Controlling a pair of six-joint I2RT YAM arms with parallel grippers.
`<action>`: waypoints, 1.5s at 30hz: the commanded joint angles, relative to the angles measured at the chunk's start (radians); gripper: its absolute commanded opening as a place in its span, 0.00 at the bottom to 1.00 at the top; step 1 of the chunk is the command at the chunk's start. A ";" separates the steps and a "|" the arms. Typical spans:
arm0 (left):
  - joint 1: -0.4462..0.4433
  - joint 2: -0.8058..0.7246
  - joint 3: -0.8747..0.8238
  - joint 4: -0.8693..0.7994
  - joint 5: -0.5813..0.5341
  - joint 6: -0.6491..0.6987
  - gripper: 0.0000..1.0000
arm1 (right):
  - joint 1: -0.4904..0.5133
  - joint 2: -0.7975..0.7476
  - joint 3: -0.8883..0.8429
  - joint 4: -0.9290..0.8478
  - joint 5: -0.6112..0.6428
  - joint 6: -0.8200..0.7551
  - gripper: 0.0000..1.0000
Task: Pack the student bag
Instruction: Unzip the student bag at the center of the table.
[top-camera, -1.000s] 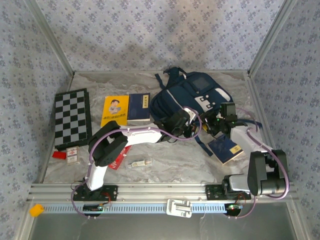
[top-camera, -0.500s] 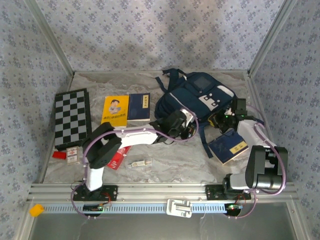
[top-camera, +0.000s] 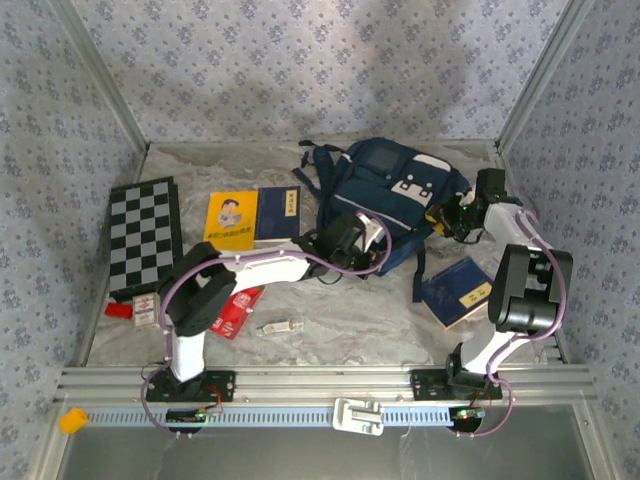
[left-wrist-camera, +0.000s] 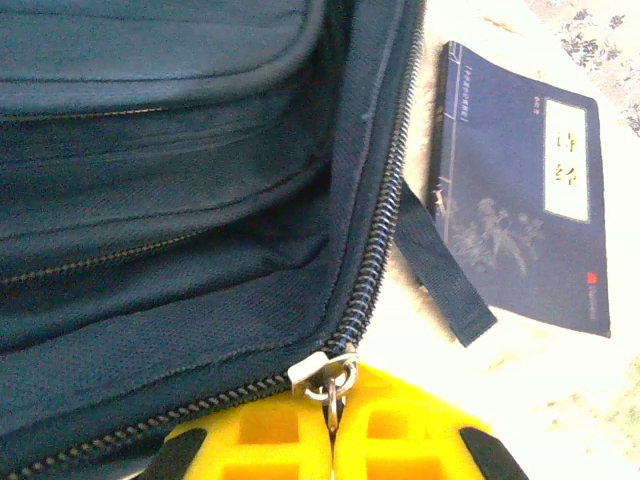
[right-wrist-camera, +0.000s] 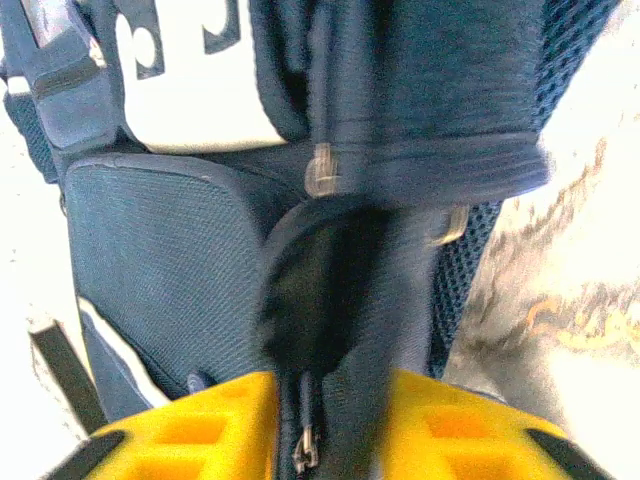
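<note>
The student bag (top-camera: 395, 190), navy with a white patch, lies at the back right of the table. My left gripper (top-camera: 347, 240) is at the bag's near left edge. In the left wrist view its yellow fingers (left-wrist-camera: 250, 435) are shut on the metal zipper pull (left-wrist-camera: 332, 385) at the corner of the bag's zipper (left-wrist-camera: 375, 250). My right gripper (top-camera: 456, 216) is at the bag's right side. In the right wrist view the jaws (right-wrist-camera: 335, 430) clamp a fold of the bag's dark fabric (right-wrist-camera: 400, 330), below the white patch (right-wrist-camera: 190, 90).
A dark blue booklet (top-camera: 456, 290) lies near the right arm, also seen beside the bag (left-wrist-camera: 525, 180). A chessboard (top-camera: 143, 238), a yellow book (top-camera: 231, 220) and a dark blue book (top-camera: 278, 215) lie to the left. Red packets (top-camera: 235, 312) and a small object (top-camera: 278, 326) are near the front.
The bag has shifted toward the back right wall. My right gripper has travelled right and farther back with it, and my left gripper has barely moved, staying at the bag's near edge.
</note>
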 joint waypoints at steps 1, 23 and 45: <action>-0.035 0.057 0.119 -0.027 0.015 -0.058 0.00 | 0.000 -0.030 0.053 -0.017 0.030 -0.068 0.50; -0.040 0.072 0.170 -0.017 0.014 -0.070 0.00 | 0.214 -0.288 -0.361 0.146 0.089 0.208 0.60; 0.185 -0.190 -0.217 -0.028 0.055 -0.029 0.00 | 0.025 -0.128 -0.052 -0.079 0.132 -0.126 0.01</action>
